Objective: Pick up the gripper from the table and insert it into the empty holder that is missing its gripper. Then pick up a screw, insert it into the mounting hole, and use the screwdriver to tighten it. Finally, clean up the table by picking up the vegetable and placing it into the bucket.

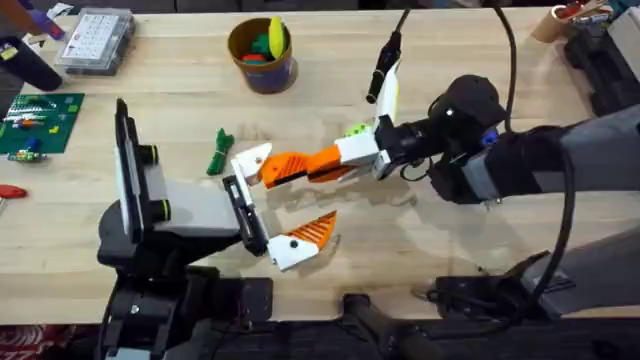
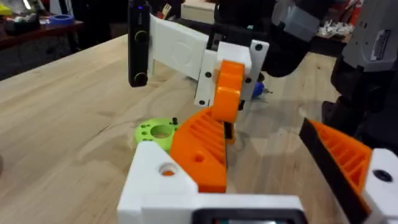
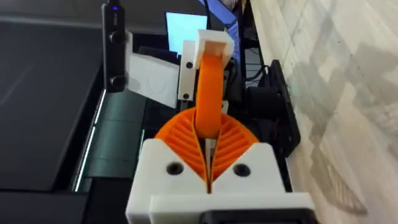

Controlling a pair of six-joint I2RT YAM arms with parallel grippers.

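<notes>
Right gripper [image 3: 208, 158] is shut and empty, its tips at the holder [image 1: 250, 160]. Left gripper [image 2: 280, 168] is wide. Screw, vegetable [image 1: 218, 152] remain.

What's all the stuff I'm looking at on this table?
bucket: one, tan rim, dark body, far centre, toy foods inside.
vegetable: one, dark green, mid-table beside the holder.
holder: one, white, on the left gripper.
gripper: one, orange wedge, at the holder.
parts box: one, clear, far left.
green disc: one, bright green, on the table.
left gripper: white, orange pad, open.
right gripper: white and orange, shut.
</notes>
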